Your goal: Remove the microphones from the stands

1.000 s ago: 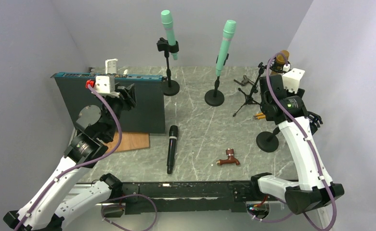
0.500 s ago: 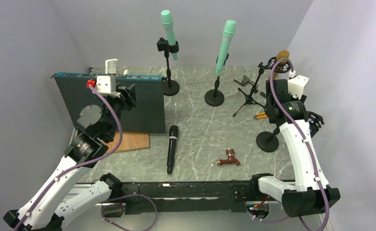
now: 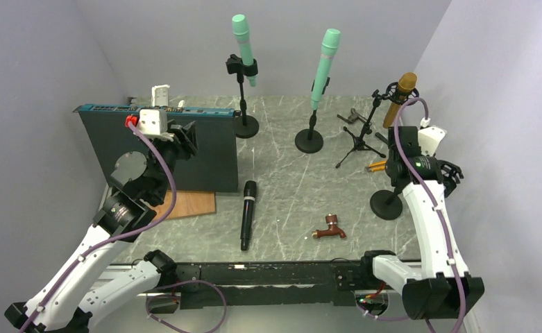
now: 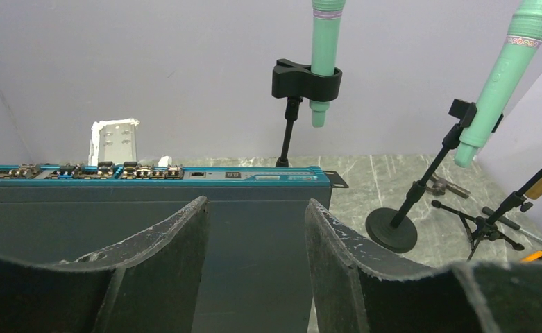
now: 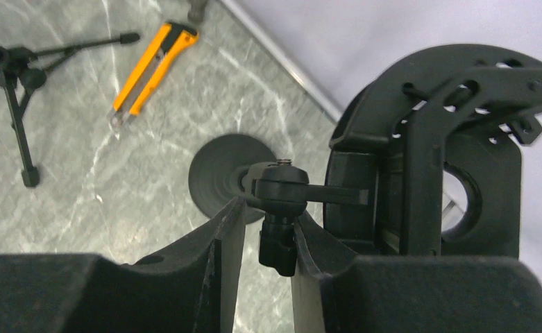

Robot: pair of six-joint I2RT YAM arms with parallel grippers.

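A brown microphone with a gold head (image 3: 400, 97) sits tilted in the clip of a tripod stand (image 3: 357, 143) at the far right. My right gripper (image 3: 398, 182) (image 5: 268, 208) is just in front of it, pointing down, shut on the swivel joint (image 5: 280, 191) of a round-base stand (image 3: 386, 205) (image 5: 219, 173). That stand's black shock mount ring (image 5: 431, 139) hangs to the right of my fingers with no microphone showing in it. My left gripper (image 3: 184, 135) (image 4: 254, 208) is open and empty in front of a dark upright box (image 3: 184, 156) (image 4: 150, 222).
Two green microphones (image 3: 242, 41) (image 3: 325, 62) stand in round-base stands at the back. A black microphone (image 3: 247, 215) and a brown tap-like part (image 3: 330, 227) lie on the table. An orange utility knife (image 5: 153, 66) lies by the right wall. A wooden board (image 3: 188, 205) lies near the box.
My right arm has moved down and toward the near right, uncovering the brown microphone it stood in front of. The left arm has not moved.
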